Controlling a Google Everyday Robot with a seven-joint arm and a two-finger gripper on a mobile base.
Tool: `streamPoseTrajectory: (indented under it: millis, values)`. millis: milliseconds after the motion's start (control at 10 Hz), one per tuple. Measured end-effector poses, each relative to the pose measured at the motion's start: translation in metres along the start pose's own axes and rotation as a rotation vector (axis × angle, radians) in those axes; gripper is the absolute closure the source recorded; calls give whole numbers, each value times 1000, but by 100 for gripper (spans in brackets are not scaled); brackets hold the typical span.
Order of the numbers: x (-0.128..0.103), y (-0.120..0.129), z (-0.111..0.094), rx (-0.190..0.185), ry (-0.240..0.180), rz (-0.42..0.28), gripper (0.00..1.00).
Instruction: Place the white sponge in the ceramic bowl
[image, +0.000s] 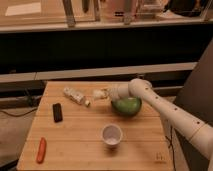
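Observation:
The green ceramic bowl (128, 106) sits on the right half of the wooden table (80, 145). My gripper (102, 94) is just left of the bowl's rim, a little above the table. It is shut on the small off-white sponge (98, 93), which sticks out to its left. The white arm reaches in from the right and passes over the bowl's far edge, hiding part of it.
A white bottle (75, 95) lies on its side left of the gripper. A black slab (57, 112) lies further left. A white cup (112, 135) stands in front of the bowl. An orange-red stick-like item (41, 150) lies at the front left corner.

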Motion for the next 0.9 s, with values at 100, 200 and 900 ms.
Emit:
streamPoseTrajectory:
  millis: [100, 200, 900]
  values:
    - [1, -2, -3, 13, 0, 1, 100]
    - [4, -4, -6, 24, 2, 1, 100]
    - [40, -8, -41, 94, 46, 18, 100]
